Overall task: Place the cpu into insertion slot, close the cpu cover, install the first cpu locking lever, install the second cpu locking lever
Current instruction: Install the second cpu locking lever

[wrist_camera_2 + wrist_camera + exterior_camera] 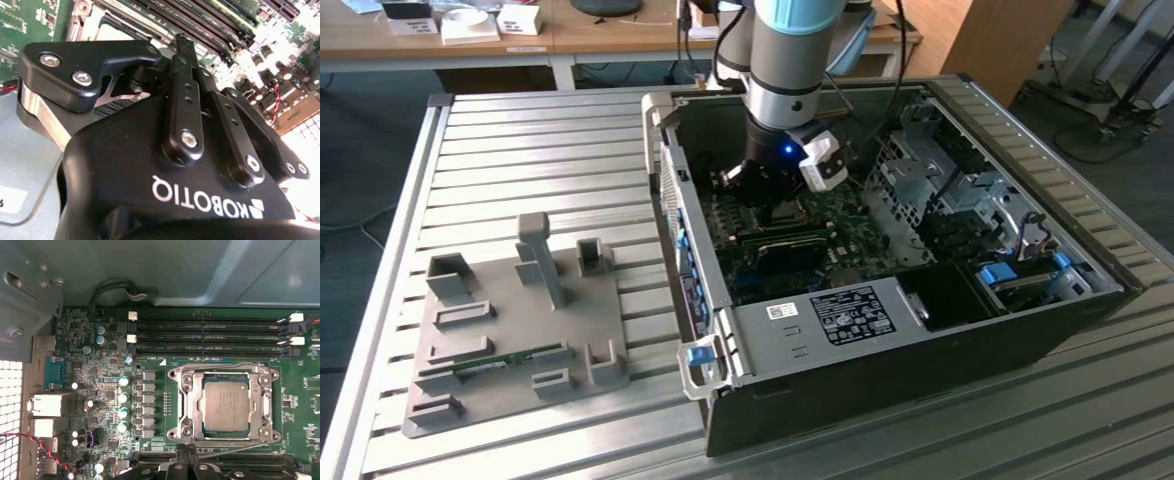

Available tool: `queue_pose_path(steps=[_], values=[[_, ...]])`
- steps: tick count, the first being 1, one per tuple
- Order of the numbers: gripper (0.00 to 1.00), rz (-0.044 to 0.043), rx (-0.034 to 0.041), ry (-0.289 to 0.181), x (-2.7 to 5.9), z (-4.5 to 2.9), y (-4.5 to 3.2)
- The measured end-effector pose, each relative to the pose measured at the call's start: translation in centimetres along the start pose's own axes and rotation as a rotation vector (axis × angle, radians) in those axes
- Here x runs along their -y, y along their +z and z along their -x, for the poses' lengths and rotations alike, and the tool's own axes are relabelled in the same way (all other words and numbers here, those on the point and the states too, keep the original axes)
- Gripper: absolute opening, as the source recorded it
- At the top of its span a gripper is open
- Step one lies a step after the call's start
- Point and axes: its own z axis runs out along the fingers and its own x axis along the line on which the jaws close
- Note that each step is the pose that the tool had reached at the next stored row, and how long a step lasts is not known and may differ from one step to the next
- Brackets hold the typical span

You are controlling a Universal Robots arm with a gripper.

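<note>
The cpu [225, 405], a silver-grey square, lies flat in the insertion slot [173, 374] on the green motherboard [100, 390]. The metal cpu cover [188, 405] lies down around it, framing the chip through its window. A thin wire lever [220, 363] runs along the far edge of the socket, and another [225, 442] runs along the near edge. My gripper [186, 449] is shut, with its black fingertips touching or just above the socket's near edge. In the exterior view the gripper [767, 195] reaches down into the open black computer case [881, 380]. The second wrist view shows the fingers [182, 75] closed together.
Long black memory slots [210, 332] lie beyond the socket and more run beside the fingertips. A red and black cable [45, 450] crosses near the rear ports. A metal drive cage [934, 185] fills the case's right side. A grey fixture plate [520, 320] sits on the slatted table [520, 150].
</note>
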Motion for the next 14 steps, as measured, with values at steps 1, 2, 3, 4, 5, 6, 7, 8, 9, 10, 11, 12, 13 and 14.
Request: queue_pose_path(steps=[1, 2, 3, 4, 5, 6, 7, 8, 9, 10, 11, 12, 13, 14], values=[[0.1, -0.0004, -0.0001, 0.0, 0.01, -0.05, 0.08], [0.1, -0.0005, -0.0001, 0.0, 0.01, -0.05, 0.08], [0.1, -0.0006, -0.0001, 0.0, 0.01, -0.05, 0.08], [0.1, -0.0005, 0.0, 0.0, 0.0, -0.05, 0.09], [0.1, -0.0004, 0.0, 0.0, 0.0, -0.05, 0.09], [0.1, -0.0003, 0.0001, 0.0, 0.0, -0.05, 0.09], [0.1, -0.0003, 0.0002, 0.0, 0.0, -0.07, 0.11], [0.1, -0.0001, 0.0008, 0.0, 0.0, -0.11, 0.16], [0.1, -0.0003, 0.0012, 0.0, 0.0, -0.17, 0.22], [0.1, -0.0009, 0.0016, 0.0, 0.01, -0.23, 0.29], [0.1, -0.0014, 0.0023, 0.0, 0.01, -0.34, 0.36], [0.1, -0.0022, 0.0031, 0.0, 0.01, -0.43, 0.44], [0.1, -0.003, 0.0037, 0.0, 0.02, -0.5, 0.51], [0.1, -0.0034, 0.0044, 0.0, 0.02, -0.55, 0.57]])
